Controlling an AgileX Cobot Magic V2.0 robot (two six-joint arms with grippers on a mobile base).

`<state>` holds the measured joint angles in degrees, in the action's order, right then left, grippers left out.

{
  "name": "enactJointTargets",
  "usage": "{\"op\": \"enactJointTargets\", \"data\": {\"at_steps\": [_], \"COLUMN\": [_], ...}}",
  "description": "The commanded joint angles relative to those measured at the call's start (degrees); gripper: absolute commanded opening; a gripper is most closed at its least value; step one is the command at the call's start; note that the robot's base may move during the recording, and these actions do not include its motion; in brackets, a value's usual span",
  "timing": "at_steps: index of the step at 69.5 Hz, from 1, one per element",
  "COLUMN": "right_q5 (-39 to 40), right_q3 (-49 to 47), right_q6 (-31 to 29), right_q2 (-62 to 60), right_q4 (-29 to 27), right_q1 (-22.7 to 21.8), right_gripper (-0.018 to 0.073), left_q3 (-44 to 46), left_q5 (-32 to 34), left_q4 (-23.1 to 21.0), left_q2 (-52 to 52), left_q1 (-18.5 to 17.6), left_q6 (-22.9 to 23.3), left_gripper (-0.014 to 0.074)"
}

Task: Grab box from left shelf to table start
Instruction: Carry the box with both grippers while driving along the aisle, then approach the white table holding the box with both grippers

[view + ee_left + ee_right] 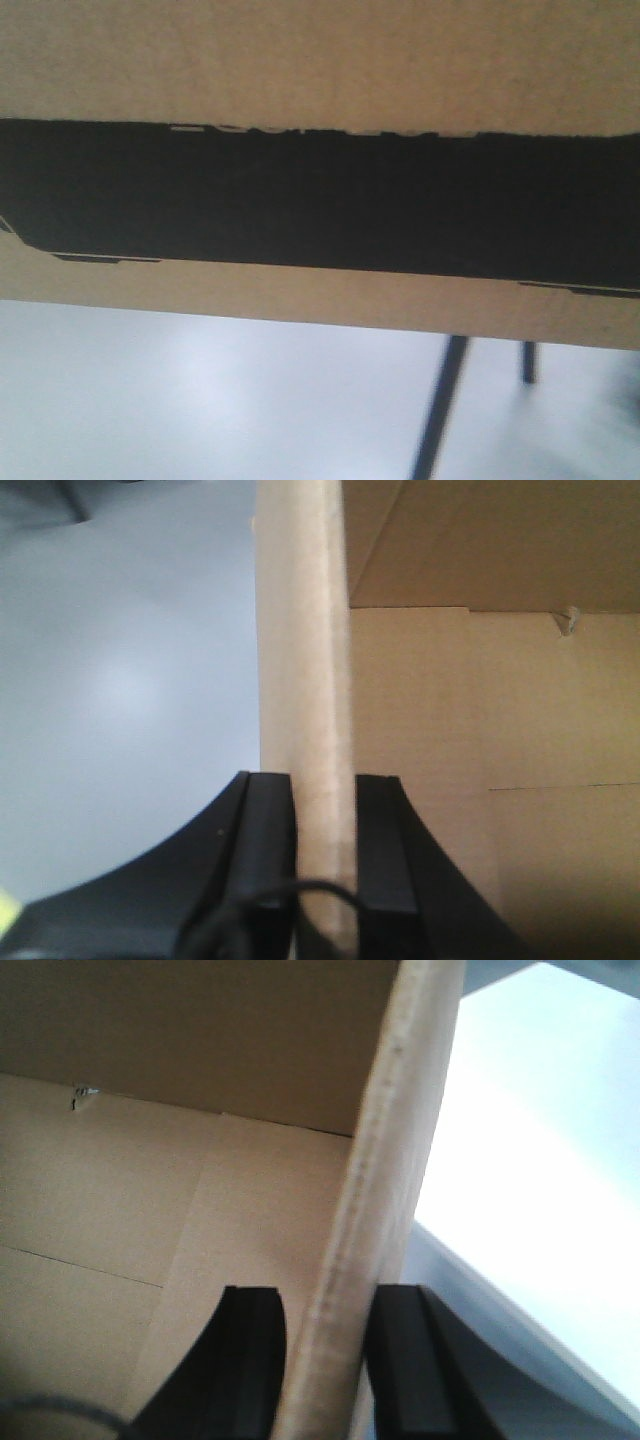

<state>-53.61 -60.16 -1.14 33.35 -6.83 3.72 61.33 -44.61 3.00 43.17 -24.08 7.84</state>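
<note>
box of brown corrugated cardboard with a black printed panel hangs between both arms, near the smooth white table. left gripper and right gripper each pinch a side wall; lower both evenly, keeping it level.

Box side walls between the fingers of left pincer and right pincer, table outside the right wall
</note>
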Motion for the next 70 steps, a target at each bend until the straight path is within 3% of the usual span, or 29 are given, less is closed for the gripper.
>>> {"op": "enactJointTargets", "data": {"at_steps": [1,70], "right_q5": [6.88,6.88], "right_q3": [-1.96,-1.96], "right_q6": [-1.53,-1.53], "right_q2": [0.39,0.39], "right_q4": [-2.96,-2.96], "right_q1": [0.28,0.28], "right_gripper": [0.0057,0.0057], "left_q3": [2.33,2.33], "left_q5": [10.51,10.62], "left_q4": [-4.85,-4.85], "left_q2": [-0.69,0.45], "left_q1": [-0.92,-0.92], "left_q6": [0.21,0.21], "left_gripper": [-0.0096,-0.0096]}}
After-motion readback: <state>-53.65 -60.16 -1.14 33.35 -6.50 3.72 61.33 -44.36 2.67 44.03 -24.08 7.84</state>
